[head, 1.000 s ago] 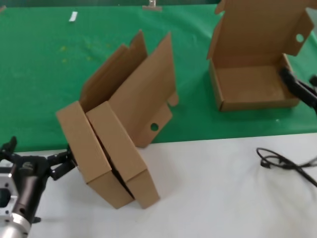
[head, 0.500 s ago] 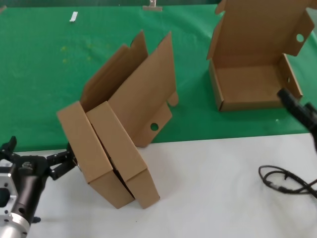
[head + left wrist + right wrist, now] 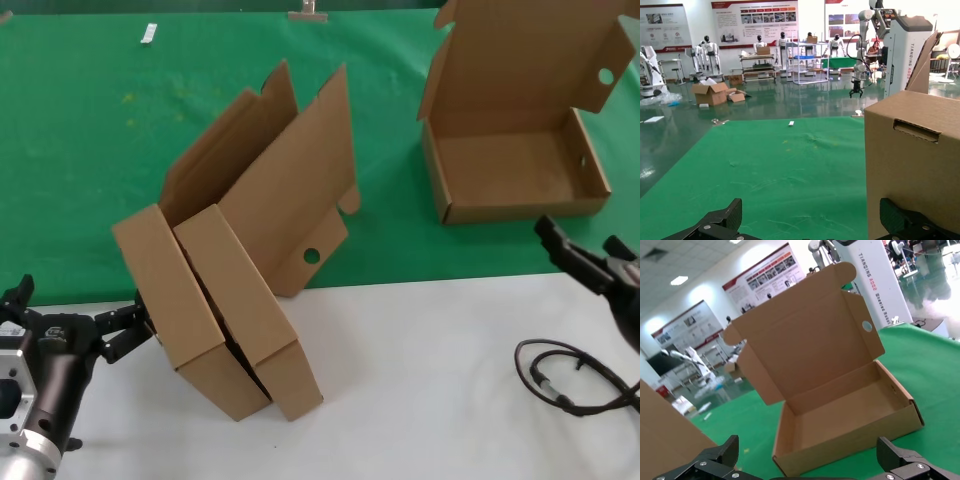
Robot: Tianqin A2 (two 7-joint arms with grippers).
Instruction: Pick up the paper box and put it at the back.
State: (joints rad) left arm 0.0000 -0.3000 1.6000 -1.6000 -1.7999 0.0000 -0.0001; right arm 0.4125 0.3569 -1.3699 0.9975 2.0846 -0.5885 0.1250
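White table [image 3: 430, 380] fills the near half of the head view; green cloth surface with faint yellowish specks [image 3: 120, 130] covers the far half.

Open shallow brown corrugated-cardboard mailer box [image 3: 515, 175] sits on the green cloth at far right, lid hinged up, small round hole in a side flap, inside bare. The right wrist view shows the same box [image 3: 840, 405] lying flat on the green.

Two more brown cardboard mailer boxes [image 3: 235, 300], alike, stand tilted and pressed together at centre-left, bases on the white table, raised lids leaning back over the green cloth; the nearer lid has a round hole.

Left end effector [image 3: 75, 335], black, at near left, well above the white table, fingers spread open; one fingertip is just beside the outer tilted box's side, contact can't be confirmed. Left wrist view shows that box wall [image 3: 912, 165] close by one finger.

Right end effector [image 3: 590, 262], black, at right edge near the cloth border, just in front of the open box, fingers apart, holding nothing.

Black cable [image 3: 565, 385] looping from the right arm above the white table at near right.

Small white scrap [image 3: 149, 33] on the far green cloth.
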